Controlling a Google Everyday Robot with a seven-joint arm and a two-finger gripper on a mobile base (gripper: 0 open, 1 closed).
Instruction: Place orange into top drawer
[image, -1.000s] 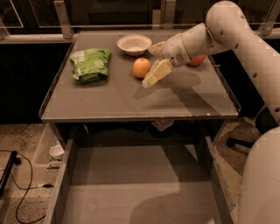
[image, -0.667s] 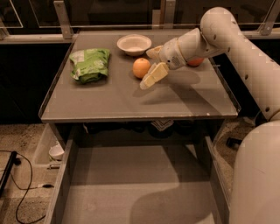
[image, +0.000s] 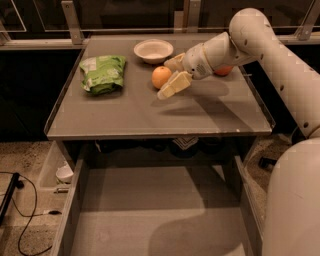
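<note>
On the far left of the tabletop (image: 150, 117) lies a crumpled green bag (image: 102, 74). To its right, near the far edge, sits a shallow white bowl (image: 153, 50). Just near of the bowl is the orange (image: 161, 77), resting on the table surface and not yet lifted.

The gripper (image: 166, 79) comes in from the right, level with the fruit. Its 2 fingers (image: 175, 85) are spread wide, 1 on the far side of the orange and 1 on the near side, so the fruit sits in the mouth of the claw. Whether either pad already touches the skin cannot be told. Further right, half hidden behind the arm, a red apple (image: 223, 71) shows.

The top drawer (image: 67, 215) stands pulled out below the near edge of the table, its flat grey bottom bare.

The step in hand looks like the grasp itself — reaching is done and closing is not. The next move probably calls for the claw to keep closing on the orange where it is. The claw would then squeeze and lift clear of the table lip before carrying the fruit toward the near side and down into the drawer.
</note>
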